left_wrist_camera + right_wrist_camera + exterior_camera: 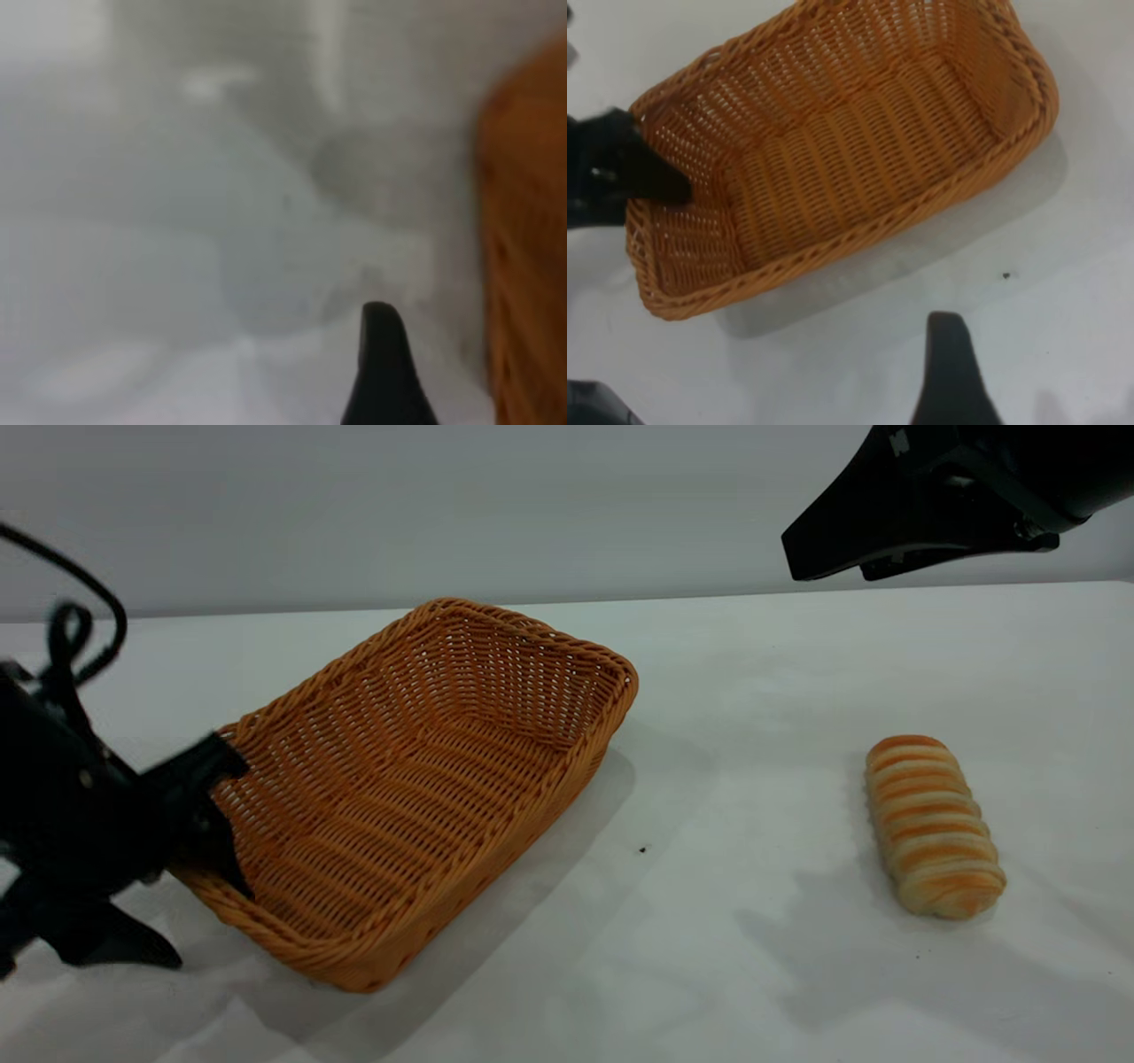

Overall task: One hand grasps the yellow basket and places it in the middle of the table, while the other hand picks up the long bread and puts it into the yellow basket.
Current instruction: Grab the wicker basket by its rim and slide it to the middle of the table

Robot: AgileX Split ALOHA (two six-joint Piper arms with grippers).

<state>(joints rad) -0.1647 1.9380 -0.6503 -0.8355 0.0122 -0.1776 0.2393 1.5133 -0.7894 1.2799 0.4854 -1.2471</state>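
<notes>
The yellow basket [416, 779] is at the table's left of centre, empty, with a wide shadow beside it; it looks tilted. My left gripper [232, 819] is closing on the basket's left short rim, one finger inside the wall. It also shows in the right wrist view [642, 168] at the basket [850, 150] rim. The left wrist view shows one finger [383, 372] next to the basket wall [527, 248]. The long bread [935, 824] lies on the table [753, 691] at the right. My right gripper [824, 567] hovers open and empty high at the back right, well above the bread.
A small dark speck [642, 850] lies on the white table between basket and bread. The table's far edge meets a plain grey wall. In the right wrist view one finger [950, 372] of the right gripper hangs over bare table beside the basket.
</notes>
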